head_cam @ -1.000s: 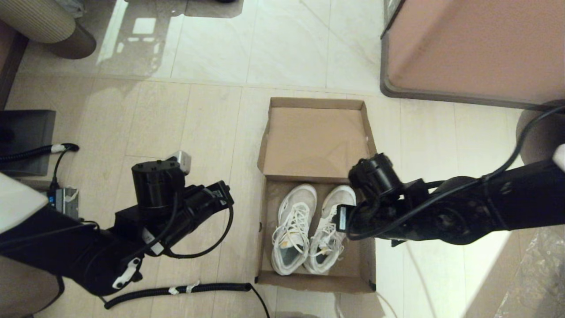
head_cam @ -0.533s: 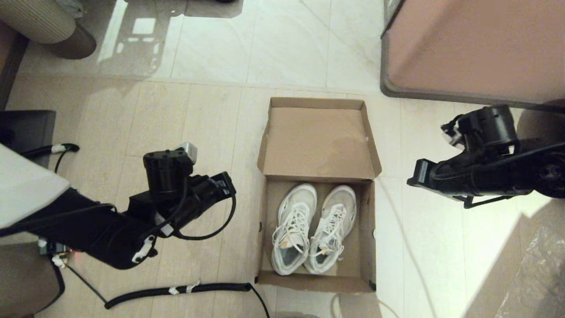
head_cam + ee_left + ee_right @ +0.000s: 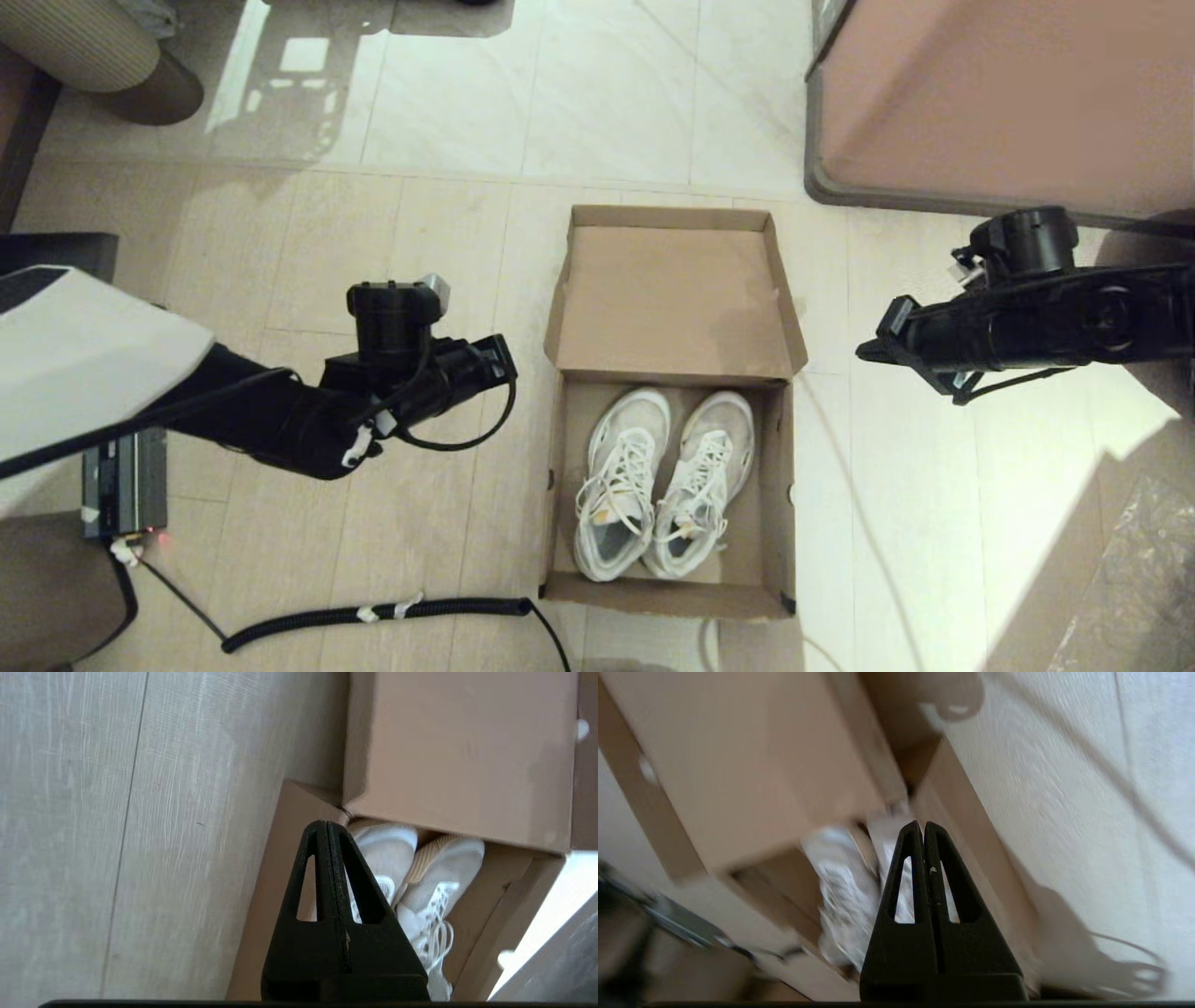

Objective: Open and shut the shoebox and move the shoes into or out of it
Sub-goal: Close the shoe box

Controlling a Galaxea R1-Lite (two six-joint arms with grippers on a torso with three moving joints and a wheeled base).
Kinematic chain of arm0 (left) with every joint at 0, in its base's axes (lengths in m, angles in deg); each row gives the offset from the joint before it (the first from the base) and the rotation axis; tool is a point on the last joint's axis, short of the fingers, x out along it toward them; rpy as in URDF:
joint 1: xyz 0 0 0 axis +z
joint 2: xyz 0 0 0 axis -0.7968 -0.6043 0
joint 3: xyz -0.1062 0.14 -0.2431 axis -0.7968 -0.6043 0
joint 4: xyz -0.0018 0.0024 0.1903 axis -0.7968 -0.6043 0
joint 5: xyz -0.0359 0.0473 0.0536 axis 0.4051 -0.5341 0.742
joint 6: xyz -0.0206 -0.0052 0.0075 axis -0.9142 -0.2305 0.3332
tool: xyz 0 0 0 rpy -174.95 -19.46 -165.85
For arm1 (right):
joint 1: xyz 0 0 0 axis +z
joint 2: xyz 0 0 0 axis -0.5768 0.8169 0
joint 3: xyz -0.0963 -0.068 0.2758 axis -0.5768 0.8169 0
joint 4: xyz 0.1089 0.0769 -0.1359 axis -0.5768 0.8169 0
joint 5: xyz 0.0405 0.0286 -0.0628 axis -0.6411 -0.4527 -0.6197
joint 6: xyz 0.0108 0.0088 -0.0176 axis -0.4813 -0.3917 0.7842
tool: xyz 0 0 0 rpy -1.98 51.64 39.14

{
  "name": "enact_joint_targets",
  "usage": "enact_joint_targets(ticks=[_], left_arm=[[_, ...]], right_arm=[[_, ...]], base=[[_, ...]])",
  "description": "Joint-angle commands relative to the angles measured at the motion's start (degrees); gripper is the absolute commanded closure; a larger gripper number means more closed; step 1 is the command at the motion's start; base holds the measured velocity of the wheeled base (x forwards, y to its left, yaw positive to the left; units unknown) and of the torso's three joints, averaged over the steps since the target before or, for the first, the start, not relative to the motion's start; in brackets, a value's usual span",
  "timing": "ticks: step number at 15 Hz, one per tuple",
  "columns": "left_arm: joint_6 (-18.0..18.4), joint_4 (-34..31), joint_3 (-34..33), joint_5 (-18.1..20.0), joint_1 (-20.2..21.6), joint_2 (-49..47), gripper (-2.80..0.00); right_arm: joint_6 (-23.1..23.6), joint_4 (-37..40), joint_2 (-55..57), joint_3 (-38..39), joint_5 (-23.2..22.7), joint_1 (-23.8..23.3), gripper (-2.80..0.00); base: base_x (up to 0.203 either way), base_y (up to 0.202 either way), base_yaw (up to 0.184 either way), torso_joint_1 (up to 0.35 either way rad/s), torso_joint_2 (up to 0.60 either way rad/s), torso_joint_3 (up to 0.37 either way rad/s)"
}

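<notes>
Shoes (image 3: 661,485) side by side inside the open shoebox (image 3: 780,523), lid folded back. Right gripper (image 3: 873,350) now withdrawn from above them to beside the box, closed and empty. Left gripper (image 3: 504,359) moved nearer, also closed, empty. Probably lid closing next.

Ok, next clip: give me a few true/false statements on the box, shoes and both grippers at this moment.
1. The shoebox lid is folded open. True.
2. The shoes lie on the floor beside the box. False: both sit inside it.
3. The left gripper is shut and holds nothing. True.
4. The right gripper grips a shoe. False: it is shut and empty, off the box's right side.
5. The shoes' toes point towards the lid. True.
</notes>
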Motion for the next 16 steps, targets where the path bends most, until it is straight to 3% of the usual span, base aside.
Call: enact_joint_targets(ticks=[1, 3, 7, 11, 13, 16], left_arm=[[-2.91, 0.21, 2.23, -0.13, -0.04, -2.87, 0.0], [-6.08, -0.77, 5.82, -0.36, 0.02, -4.08, 0.0], [-6.24, -4.13, 10.46, -0.42, 0.03, -5.53, 0.0], [-6.23, -4.31, 11.22, -0.42, -0.51, -6.33, 0.0], [-6.23, -4.31, 11.22, -0.51, -0.68, -6.08, 0.0], [-6.23, -4.31, 11.22, -0.59, -0.92, -6.24, 0.0]], right_arm=[[-6.34, 0.43, 8.36, -7.88, -2.23, -1.7, 0.0], [-9.49, 0.85, 11.35, -11.55, -5.47, -2.94, 0.0], [-10.48, 1.0, 17.97, -18.5, -7.79, -3.29, 0.0], [-15.7, 1.95, 26.69, -30.87, -10.99, -3.17, 0.0], [-16.76, 1.07, 29.13, -32.01, -14.1, -2.93, 0.0], [-17.6, -2.82, 30.75, -32.03, -15.02, -2.6, 0.0]], base=[[0.0, 0.0, 0.0, 0.0, 0.0, 0.0], [0.0, 0.0, 0.0, 0.0, 0.0, 0.0], [0.0, 0.0, 0.0, 0.0, 0.0, 0.0], [0.0, 0.0, 0.0, 0.0, 0.0, 0.0], [0.0, 0.0, 0.0, 0.0, 0.0, 0.0], [0.0, 0.0, 0.0, 0.0, 0.0, 0.0]])
